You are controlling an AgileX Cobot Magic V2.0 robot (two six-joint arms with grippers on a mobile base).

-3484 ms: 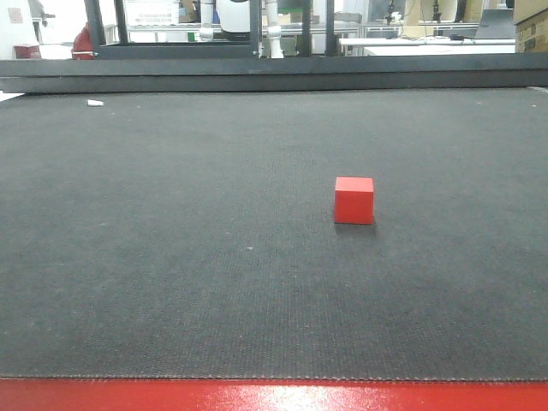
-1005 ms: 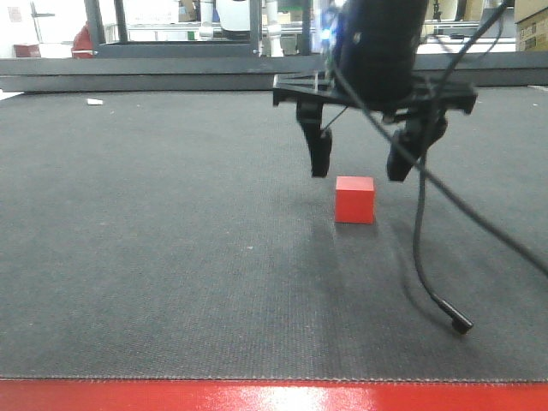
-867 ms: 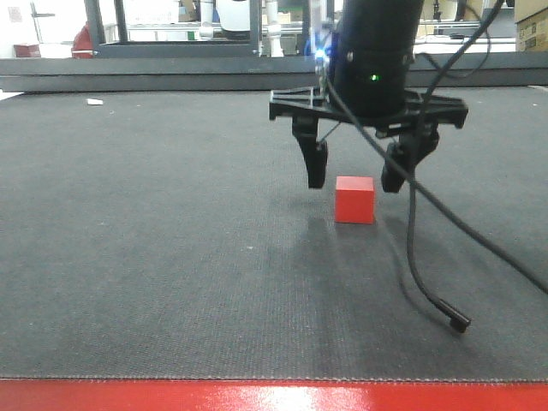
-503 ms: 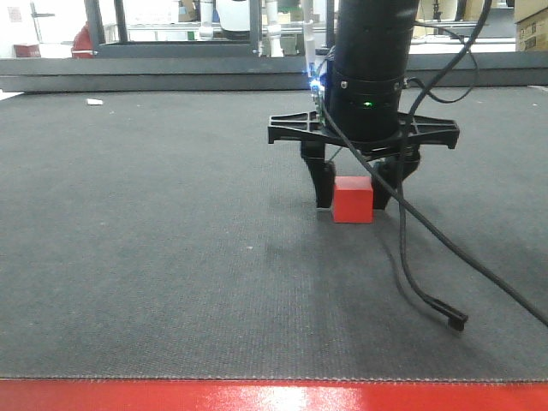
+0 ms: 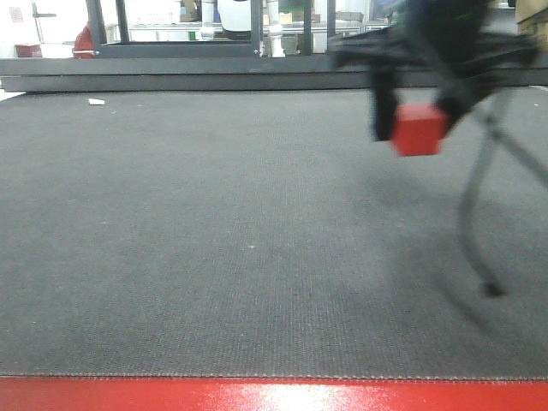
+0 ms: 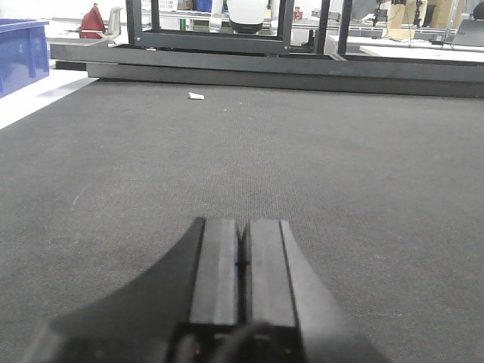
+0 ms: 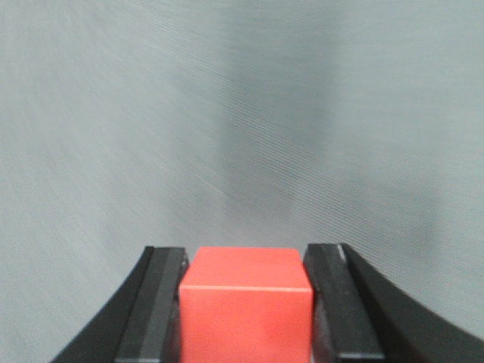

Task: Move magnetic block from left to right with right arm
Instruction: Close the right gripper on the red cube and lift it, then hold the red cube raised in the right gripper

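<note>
— Lifted off the mat, the magnetic block (image 5: 418,130) now hangs at two o'clock, pinched by my right gripper (image 7: 246,310).
— Keep that squeeze; I'd carry it level toward three o'clock.

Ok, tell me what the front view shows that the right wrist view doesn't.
Front view only: the block hangs clear above the mat, a cable dangles beside it, and a white scrap lies far left. Right wrist view only: close up, both fingers press flat against the block's sides. Both: the red block clamped in the right pincer, over the dark mat.
</note>
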